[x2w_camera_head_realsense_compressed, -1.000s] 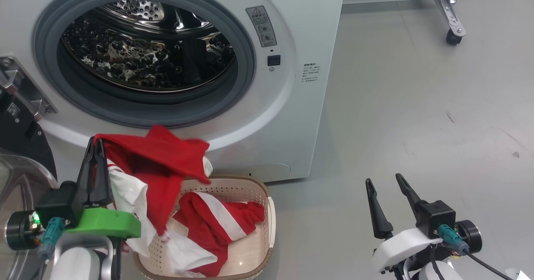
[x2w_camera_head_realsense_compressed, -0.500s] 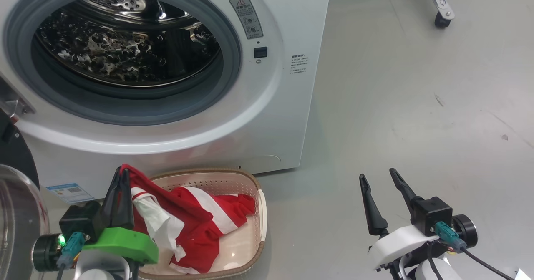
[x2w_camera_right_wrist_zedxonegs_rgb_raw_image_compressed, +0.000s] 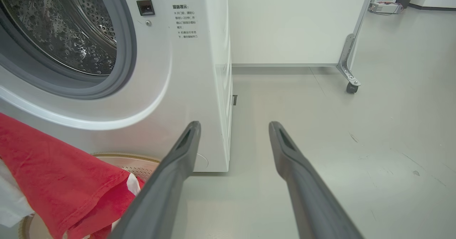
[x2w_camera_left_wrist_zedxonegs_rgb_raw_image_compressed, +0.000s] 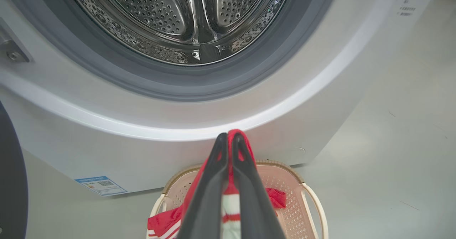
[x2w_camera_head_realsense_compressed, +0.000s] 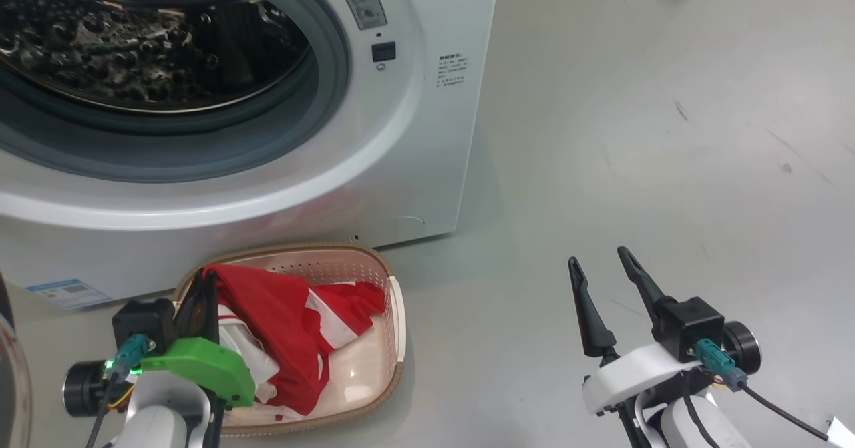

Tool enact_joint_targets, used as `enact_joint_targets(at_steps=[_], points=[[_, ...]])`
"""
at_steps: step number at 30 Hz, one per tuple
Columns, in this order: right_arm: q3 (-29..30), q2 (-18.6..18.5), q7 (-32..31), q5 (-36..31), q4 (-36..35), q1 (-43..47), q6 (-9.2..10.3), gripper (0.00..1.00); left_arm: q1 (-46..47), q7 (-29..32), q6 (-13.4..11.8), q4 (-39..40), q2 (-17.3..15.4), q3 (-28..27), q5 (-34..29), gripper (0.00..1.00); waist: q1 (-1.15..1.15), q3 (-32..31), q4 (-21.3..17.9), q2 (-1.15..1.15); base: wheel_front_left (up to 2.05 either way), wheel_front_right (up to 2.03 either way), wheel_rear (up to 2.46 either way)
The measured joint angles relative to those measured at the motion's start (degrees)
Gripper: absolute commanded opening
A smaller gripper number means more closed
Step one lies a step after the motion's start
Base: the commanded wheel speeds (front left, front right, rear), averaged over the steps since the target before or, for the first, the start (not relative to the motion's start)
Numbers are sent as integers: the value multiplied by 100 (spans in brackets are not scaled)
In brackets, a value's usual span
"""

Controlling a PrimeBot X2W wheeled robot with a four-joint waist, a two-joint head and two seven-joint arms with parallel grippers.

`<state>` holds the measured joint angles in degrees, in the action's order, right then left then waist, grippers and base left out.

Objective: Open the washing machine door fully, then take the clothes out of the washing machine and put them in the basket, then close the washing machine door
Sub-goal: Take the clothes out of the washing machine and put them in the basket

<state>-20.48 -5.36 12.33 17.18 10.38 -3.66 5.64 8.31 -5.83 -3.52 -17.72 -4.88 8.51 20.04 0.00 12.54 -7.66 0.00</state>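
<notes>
The washing machine (x2w_camera_head_realsense_compressed: 414, 141) stands open, its steel drum (x2w_camera_left_wrist_zedxonegs_rgb_raw_image_compressed: 178, 18) bare inside. A dark edge of the washing machine door (x2w_camera_left_wrist_zedxonegs_rgb_raw_image_compressed: 10, 182) hangs at the far left. On the floor before the machine sits the basket (x2w_camera_head_realsense_compressed: 395, 314), holding red and white clothes (x2w_camera_head_realsense_compressed: 287, 321). My left gripper (x2w_camera_head_realsense_compressed: 200, 282) is low over the basket's far left corner, shut on a red garment (x2w_camera_left_wrist_zedxonegs_rgb_raw_image_compressed: 237, 135) that drapes down into the basket. My right gripper (x2w_camera_head_realsense_compressed: 599, 258) is off to the right above the floor, open, with nothing between its fingers (x2w_camera_right_wrist_zedxonegs_rgb_raw_image_compressed: 178, 160).
Grey floor (x2w_camera_head_realsense_compressed: 634, 134) stretches to the right of the machine. A white panel on a metal leg with a caster (x2w_camera_right_wrist_zedxonegs_rgb_raw_image_compressed: 351, 87) stands beyond the machine's right side. A blue sticker (x2w_camera_head_realsense_compressed: 67, 292) marks the machine's lower front.
The head view has tilted down and shifted right. My left gripper has come down with the red garment, from above the basket's rim to low over it. The right gripper has stayed open.
</notes>
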Motion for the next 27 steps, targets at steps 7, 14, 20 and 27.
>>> enact_joint_targets(at_steps=[7,14,20,27], points=[[-97,57,0,-10,-96,-266,-47,100,544,244,27,-737,-41,-71,29,0,0,380,-151,0,0,0,0],[-134,85,0,-10,-91,-443,-74,100,1066,394,109,-1523,-120,-63,29,0,0,720,-348,0,0,0,0],[-143,107,8,-9,-67,-559,-103,100,1279,645,265,-2195,-168,71,27,100,0,915,-538,0,0,0,0],[-85,118,18,3,19,-569,-101,100,1603,625,338,-2648,-120,101,29,100,0,1028,-624,0,0,0,0]])
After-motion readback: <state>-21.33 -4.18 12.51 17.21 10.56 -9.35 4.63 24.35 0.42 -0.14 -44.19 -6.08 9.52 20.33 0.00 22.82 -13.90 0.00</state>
